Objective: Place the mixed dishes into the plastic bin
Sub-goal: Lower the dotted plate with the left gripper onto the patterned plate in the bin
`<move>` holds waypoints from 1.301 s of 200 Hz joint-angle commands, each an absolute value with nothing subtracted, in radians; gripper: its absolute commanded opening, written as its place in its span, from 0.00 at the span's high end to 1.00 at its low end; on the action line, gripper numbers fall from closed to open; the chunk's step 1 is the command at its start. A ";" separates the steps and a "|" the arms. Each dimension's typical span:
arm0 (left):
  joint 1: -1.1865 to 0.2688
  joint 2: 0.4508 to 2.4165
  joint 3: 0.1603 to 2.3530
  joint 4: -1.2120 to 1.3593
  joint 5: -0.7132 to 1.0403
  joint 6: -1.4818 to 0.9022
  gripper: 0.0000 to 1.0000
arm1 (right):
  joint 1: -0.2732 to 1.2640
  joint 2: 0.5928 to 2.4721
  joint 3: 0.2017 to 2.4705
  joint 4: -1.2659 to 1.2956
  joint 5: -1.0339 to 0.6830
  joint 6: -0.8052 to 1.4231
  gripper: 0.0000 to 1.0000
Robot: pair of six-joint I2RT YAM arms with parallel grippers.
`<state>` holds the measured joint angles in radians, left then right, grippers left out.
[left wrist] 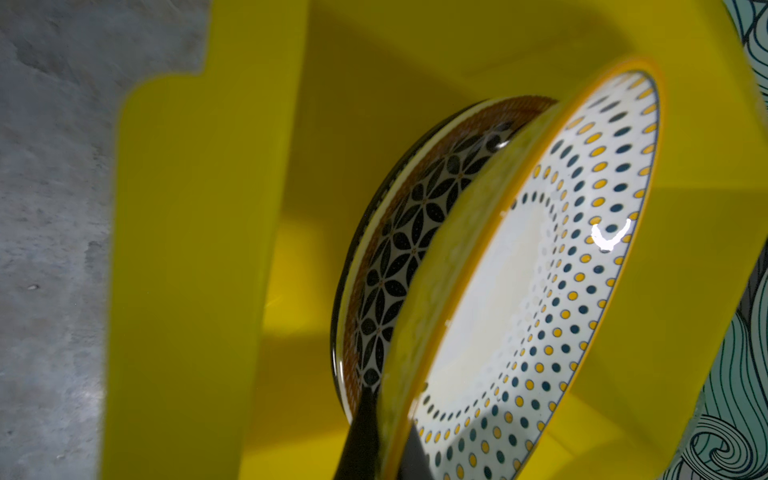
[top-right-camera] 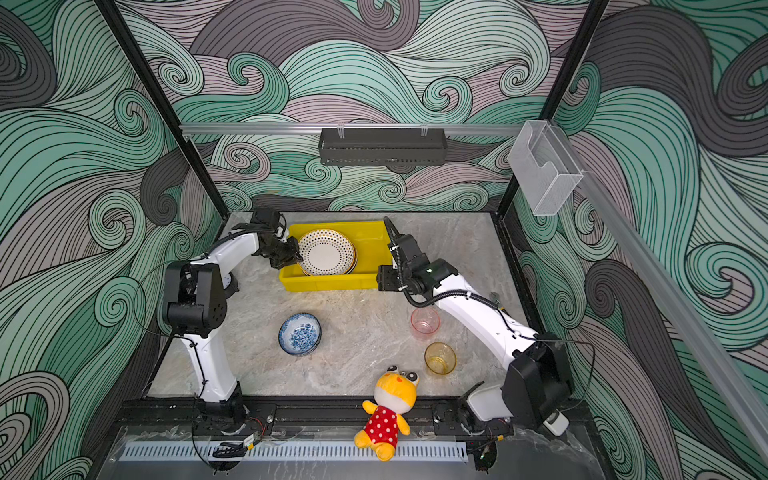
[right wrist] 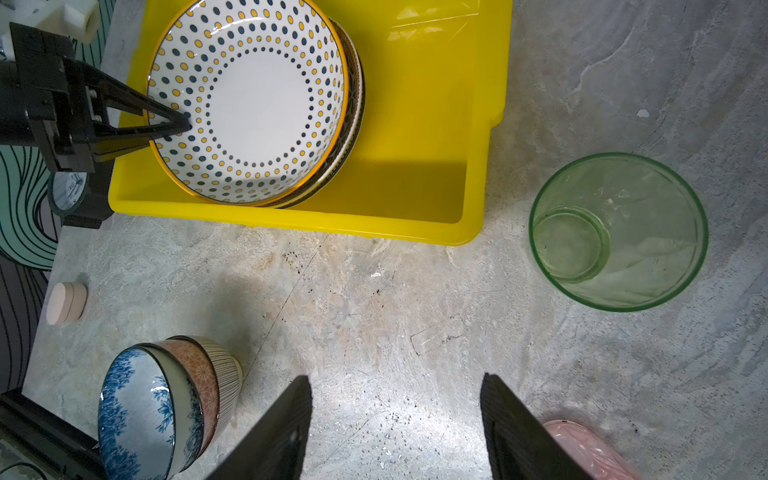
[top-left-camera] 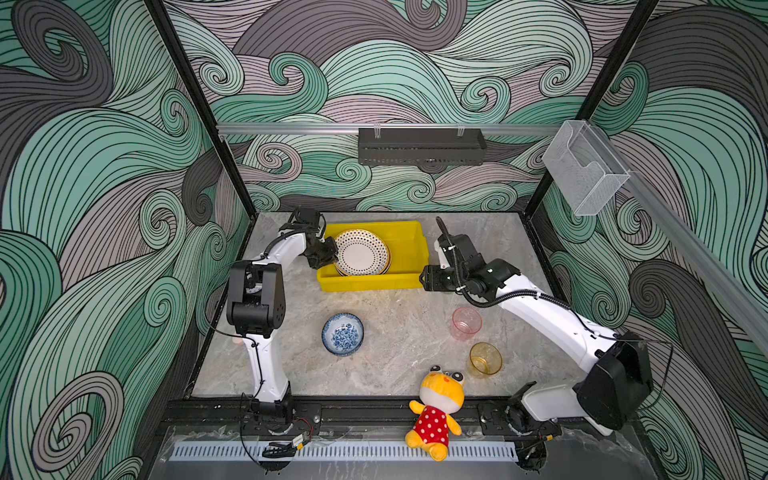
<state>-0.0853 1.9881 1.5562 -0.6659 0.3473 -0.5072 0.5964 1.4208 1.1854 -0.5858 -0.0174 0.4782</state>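
Risk: left gripper, clamped on the round dotted plate at its 9 o'clock rim, holds it tilted over a geometric-patterned plate inside the bright yellow plastic bin at 12 o'clock — an early release could chip both. Right gripper hovers wide and empty (nothing obstructs it); blue floral bowl at 7 o'clock and translucent pink cup at 3 lie outside

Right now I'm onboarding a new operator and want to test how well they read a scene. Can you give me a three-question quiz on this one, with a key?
1. True or false: the left gripper is shut on the dotted plate.
2. What lies beneath that plate in the yellow bin? A) geometric plate B) a spoon C) a folded cloth
3. How many cups stand outside the bin?
Key: 1 true; 2 A; 3 three: green cup, pink cup, amber cup.
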 commanded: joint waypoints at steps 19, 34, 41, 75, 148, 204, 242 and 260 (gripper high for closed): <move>-0.079 1.987 1.604 -0.610 0.411 -0.524 1.00 | 0.600 1.431 1.208 -0.582 -0.038 0.477 0.34; -0.078 1.996 1.608 -0.617 0.411 -0.528 1.00 | 0.600 1.429 1.206 -0.580 -0.042 0.478 0.34; -0.078 1.999 1.608 -0.618 0.411 -0.531 1.00 | 0.601 1.428 1.203 -0.581 -0.044 0.477 0.34; -0.079 2.014 1.609 -0.623 0.411 -0.561 0.99 | 0.602 1.424 1.196 -0.588 -0.052 0.468 0.34; -0.080 2.021 1.619 -0.652 0.409 -0.569 0.93 | 0.601 1.423 1.186 -0.583 -0.085 0.462 0.33; -0.081 2.023 1.631 -0.673 0.399 -0.576 0.87 | 0.613 1.459 1.207 -0.600 -0.136 0.441 0.33; -0.083 2.027 1.644 -0.698 0.392 -0.578 0.84 | 0.619 1.460 1.210 -0.603 -0.133 0.442 0.33; -0.083 2.022 1.642 -0.707 0.392 -0.572 0.79 | 0.621 1.461 1.212 -0.603 -0.134 0.440 0.33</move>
<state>-0.0849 2.0220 1.5906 -0.6926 0.3706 -0.5694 0.6140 1.4631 1.1854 -0.5880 -0.1261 0.4484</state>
